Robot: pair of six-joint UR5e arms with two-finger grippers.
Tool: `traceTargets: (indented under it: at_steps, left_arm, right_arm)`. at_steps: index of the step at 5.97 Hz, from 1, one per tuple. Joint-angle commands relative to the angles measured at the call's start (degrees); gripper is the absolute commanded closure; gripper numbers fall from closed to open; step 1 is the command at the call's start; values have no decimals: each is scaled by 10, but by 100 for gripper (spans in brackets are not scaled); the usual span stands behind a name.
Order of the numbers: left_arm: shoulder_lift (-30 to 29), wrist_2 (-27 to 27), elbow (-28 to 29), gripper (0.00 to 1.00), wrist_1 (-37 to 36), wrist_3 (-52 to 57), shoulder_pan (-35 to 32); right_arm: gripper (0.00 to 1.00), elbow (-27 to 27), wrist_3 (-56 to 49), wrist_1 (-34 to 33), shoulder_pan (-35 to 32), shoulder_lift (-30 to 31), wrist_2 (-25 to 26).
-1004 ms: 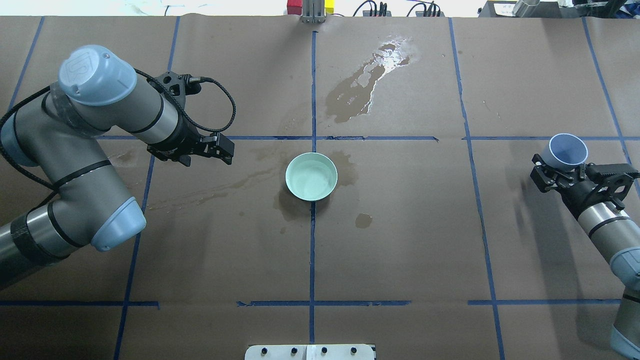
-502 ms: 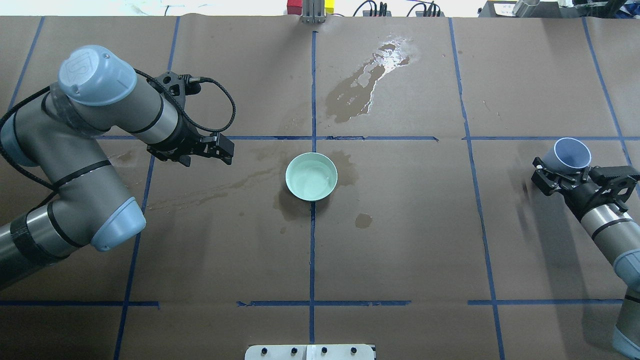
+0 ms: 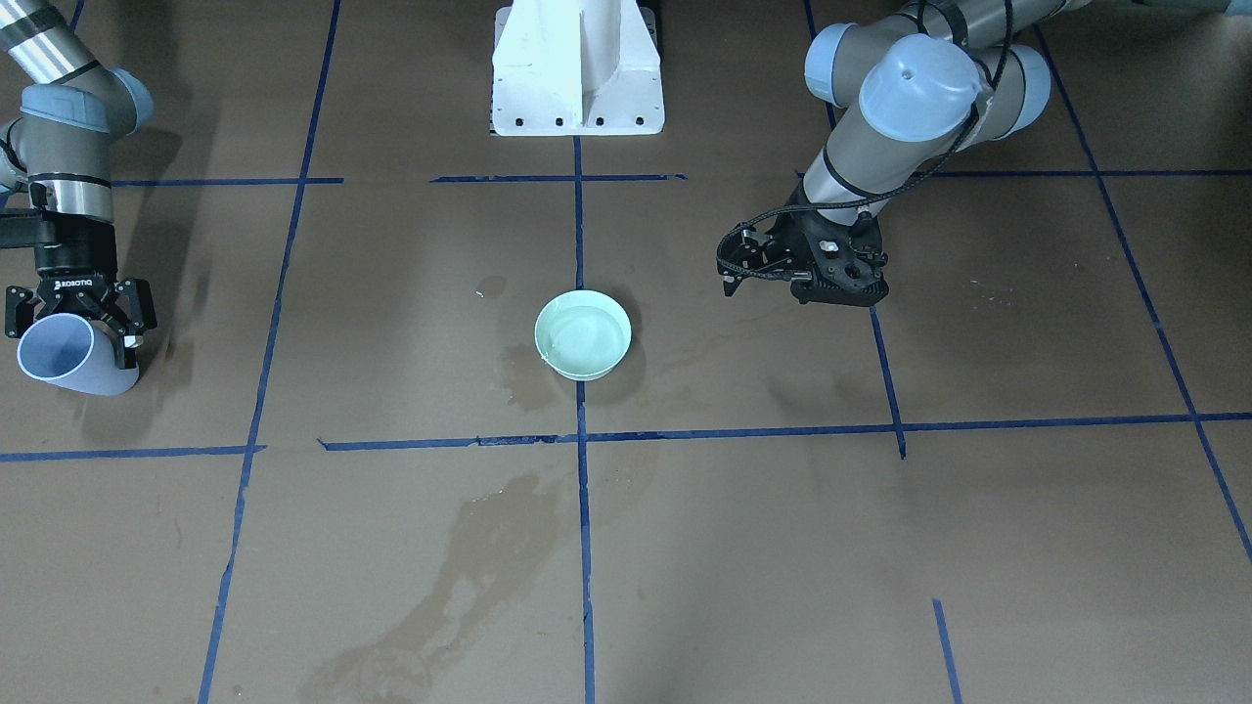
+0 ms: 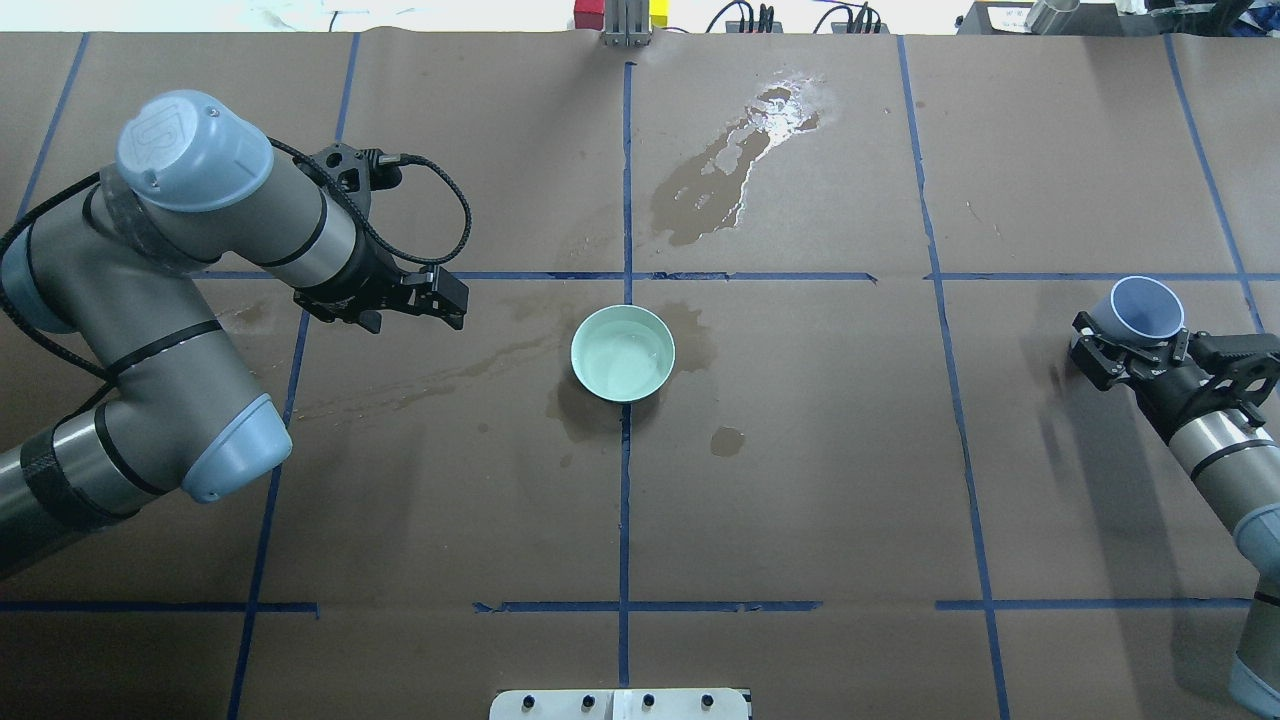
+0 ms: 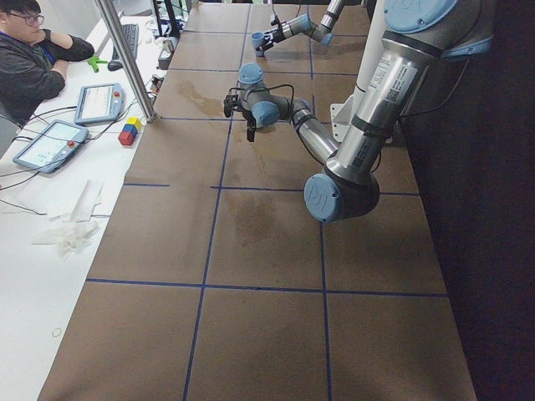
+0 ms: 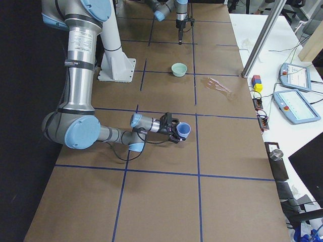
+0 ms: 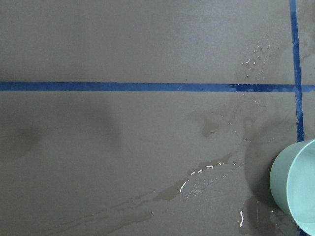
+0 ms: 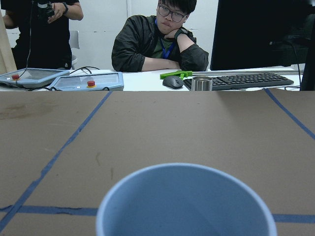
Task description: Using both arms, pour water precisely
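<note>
A mint-green bowl (image 4: 622,353) stands at the table's centre, also in the front view (image 3: 583,334). It holds a little clear water (image 4: 628,362), seen as a faint sheen. My right gripper (image 4: 1133,338) is wide open around a pale blue cup (image 4: 1147,308) at the table's right side, far from the bowl. The cup stands upright on the table (image 3: 64,354); I cannot tell whether anything is inside it (image 8: 184,204). My left gripper (image 4: 452,300) hangs empty left of the bowl with jaws wide open, well apart from it. The left wrist view shows only the bowl's edge (image 7: 295,189).
Wet patches darken the brown paper: a big one at the far middle (image 4: 735,170), a trail left of the bowl (image 4: 430,385), a spot in front of it (image 4: 727,440). The white pedestal (image 3: 577,68) stands at the robot's side. Operators (image 8: 162,39) sit beyond the far edge.
My right gripper has shifted a little to the right with the blue cup in it. The left arm and the bowl have not moved.
</note>
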State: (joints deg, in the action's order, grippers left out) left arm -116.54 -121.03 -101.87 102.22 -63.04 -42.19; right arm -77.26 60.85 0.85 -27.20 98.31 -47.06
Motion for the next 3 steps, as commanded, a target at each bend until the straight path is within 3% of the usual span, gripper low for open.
traceTargets:
  at_steps: [1, 3]
  left_arm:
    - [0, 0, 0, 0, 0, 0, 0]
    - [0, 0, 0, 0, 0, 0, 0]
  right_arm:
    - [0, 18, 1, 43, 6, 6, 5]
    - [0, 17, 29, 44, 32, 7, 21]
